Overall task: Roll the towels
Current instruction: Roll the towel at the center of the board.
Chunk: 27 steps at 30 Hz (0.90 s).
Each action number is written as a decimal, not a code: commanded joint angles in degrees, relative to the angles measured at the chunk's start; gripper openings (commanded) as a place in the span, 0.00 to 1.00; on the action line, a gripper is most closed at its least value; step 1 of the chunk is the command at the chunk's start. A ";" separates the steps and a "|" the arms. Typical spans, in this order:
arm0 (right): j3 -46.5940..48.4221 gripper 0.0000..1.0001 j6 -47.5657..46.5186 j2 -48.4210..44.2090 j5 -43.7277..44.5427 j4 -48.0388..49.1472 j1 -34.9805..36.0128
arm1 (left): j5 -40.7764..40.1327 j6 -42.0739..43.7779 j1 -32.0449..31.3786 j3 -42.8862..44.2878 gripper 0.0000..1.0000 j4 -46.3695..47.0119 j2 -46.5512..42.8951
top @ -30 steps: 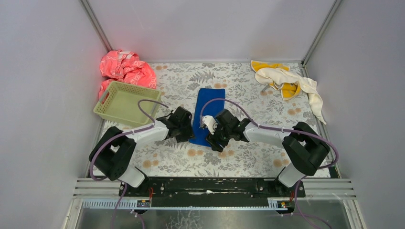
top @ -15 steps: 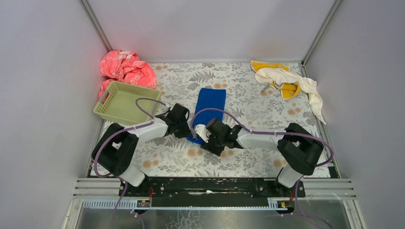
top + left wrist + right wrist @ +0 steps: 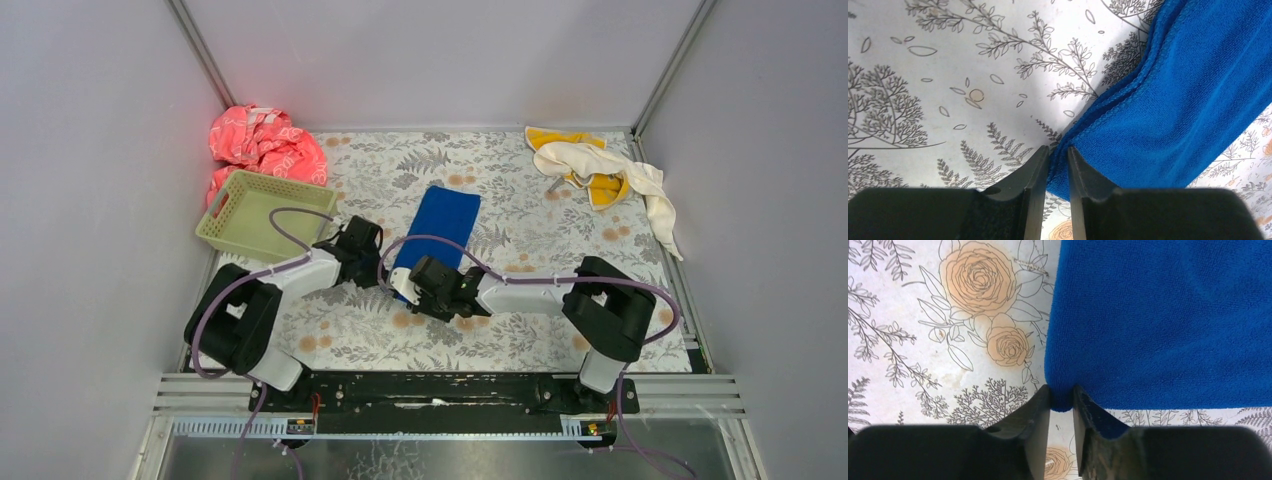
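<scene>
blue towel (image 3: 437, 228) flat mid-counter (image 3: 540, 330) | left end effector (image 3: 1058, 156) narrow, pinching its 7 o'clock corner | right end effector (image 3: 1061, 396) narrow, pinching its 5 o'clock corner | cream-white towel (image 3: 600, 160), yellow-orange towel (image 3: 606, 190) heaped at 1 o'clock

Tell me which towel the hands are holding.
The royal blue towel, flat at centre: left hand and right hand pinch its near corners. The cream towel and yellow-orange towel lie heaped far right.

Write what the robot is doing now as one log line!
left gripper: shut on blue towel corner | right gripper: shut on other near corner | towel flat, unrolled
</scene>
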 commanded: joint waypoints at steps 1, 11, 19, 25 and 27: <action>0.17 0.22 1.66 2.73 -1.78 -2.86 0.58 | -1.31 1.12 0.60 -3.43 0.22 -5.17 -1.51; 0.68 0.00 10.08 0.18 -17.23 2.41 -3.55 | -3.99 -3.04 1.42 -3.49 0.50 -11.04 -14.07; -0.65 0.00 18.62 0.69 -32.58 7.63 -11.14 | -0.02 -8.54 1.32 -6.68 0.62 -10.39 -19.21; -1.84 0.00 22.28 1.30 -37.67 10.74 -13.16 | 0.34 -9.58 1.19 -6.18 0.67 -9.60 -18.75; -2.63 0.00 23.60 1.14 -38.74 12.36 -13.74 | 1.02 -9.98 0.91 -6.07 0.67 -8.88 -17.33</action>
